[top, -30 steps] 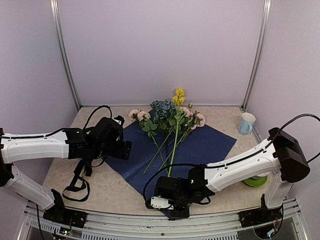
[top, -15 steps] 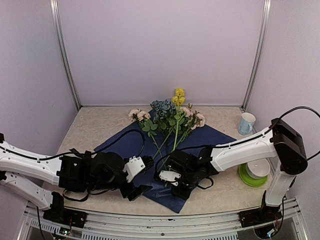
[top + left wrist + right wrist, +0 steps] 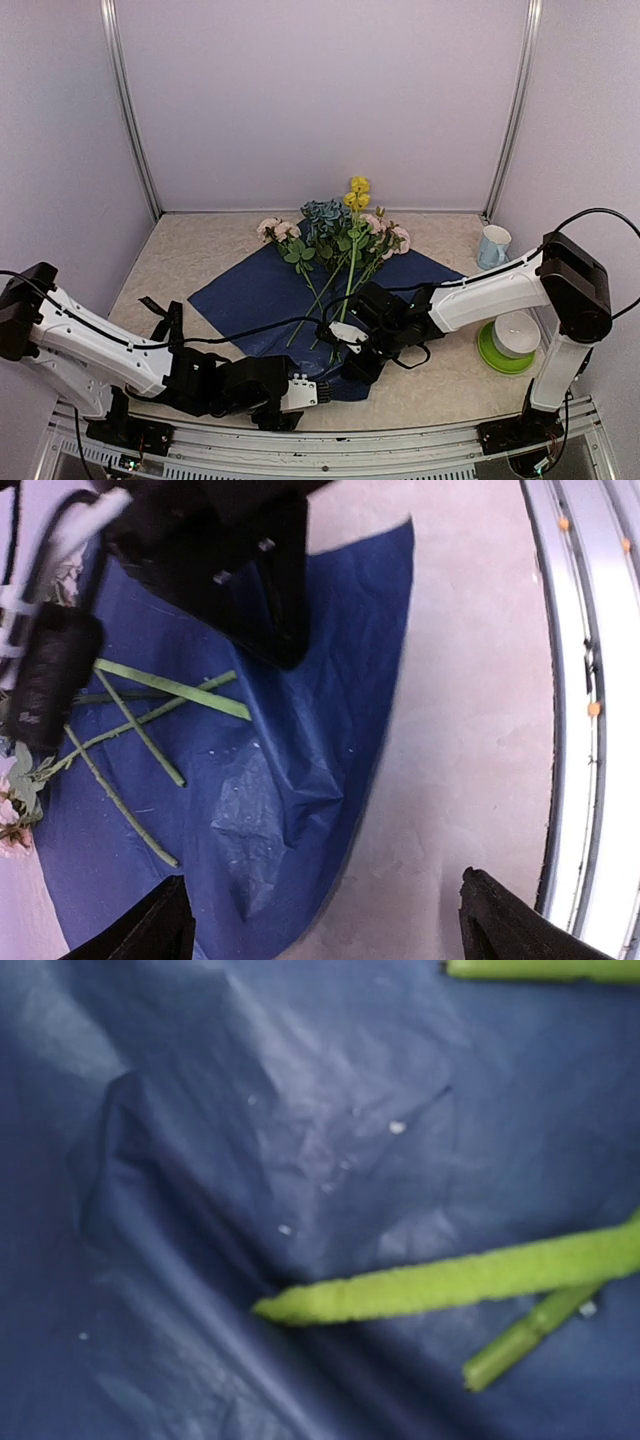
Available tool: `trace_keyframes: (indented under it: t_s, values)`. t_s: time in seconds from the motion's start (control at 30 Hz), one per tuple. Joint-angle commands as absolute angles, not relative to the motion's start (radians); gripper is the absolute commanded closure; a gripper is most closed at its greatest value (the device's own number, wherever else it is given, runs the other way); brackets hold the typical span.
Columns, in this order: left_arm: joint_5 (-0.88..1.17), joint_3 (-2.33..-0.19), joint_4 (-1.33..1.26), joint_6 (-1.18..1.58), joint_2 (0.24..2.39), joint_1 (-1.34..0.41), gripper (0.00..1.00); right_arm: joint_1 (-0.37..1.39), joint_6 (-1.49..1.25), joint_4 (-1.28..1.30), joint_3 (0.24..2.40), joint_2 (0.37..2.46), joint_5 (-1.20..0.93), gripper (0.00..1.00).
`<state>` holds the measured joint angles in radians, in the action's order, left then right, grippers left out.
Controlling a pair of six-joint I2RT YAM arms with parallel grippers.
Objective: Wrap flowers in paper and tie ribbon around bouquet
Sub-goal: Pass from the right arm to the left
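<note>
Flowers [image 3: 340, 235] lie across the paper [image 3: 250, 300], blooms at 12 o'clock, stems trailing toward 6. The paper is spread flat, dark face up. My right gripper [image 3: 350, 362] sits closed at the stem ends, and I reckon it's pinning things down. Left gripper [image 3: 325, 930] hovers wide open and empty at the paper's 6 o'clock corner, lined up to lift it. Ribbon [image 3: 165, 318] waits at 9 o'clock.

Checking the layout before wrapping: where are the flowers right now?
In the top view the flowers lie mid-table, their stems on the dark blue paper pointing to the near edge, their blooms toward the back wall.
</note>
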<state>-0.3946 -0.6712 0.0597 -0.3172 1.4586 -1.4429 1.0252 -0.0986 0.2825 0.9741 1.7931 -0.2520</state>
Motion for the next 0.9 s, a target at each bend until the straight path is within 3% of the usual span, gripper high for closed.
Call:
trace_keyframes:
  t_s: [0.0, 0.1, 0.17, 0.4, 0.43, 0.6, 0.87]
  values:
    - [-0.411, -0.742, 0.052, -0.414, 1.576, -1.448, 0.11, 1.018, -0.122, 0.285, 0.931, 1.820, -0.252, 1.00]
    - [-0.458, -0.774, 0.055, -0.436, 1.630, -1.446, 0.12, 1.011, -0.136, 0.283, 0.931, 1.814, -0.261, 1.00]
    - [-0.473, -0.778, 0.046, -0.445, 1.663, -1.439, 0.21, 1.003, -0.153, 0.272, 0.924, 1.807, -0.296, 1.00]
    - [-0.457, -0.795, 0.052, -0.428, 1.743, -1.422, 0.93, 0.998, -0.178, 0.281, 0.939, 1.747, -0.391, 1.00]
    - [-0.453, -0.790, 0.049, -0.424, 1.730, -1.415, 1.00, 0.998, -0.180, 0.285, 0.944, 1.730, -0.405, 1.00]
    - [-0.389, -0.747, 0.018, -0.404, 1.642, -1.349, 1.00, 0.963, -0.205, 0.318, 0.988, 1.657, -0.526, 0.96]
    - [-0.117, -0.698, -0.018, -0.369, 1.451, -1.214, 1.00, 0.810, -0.150, 0.376, 1.051, 1.551, -0.728, 0.67]
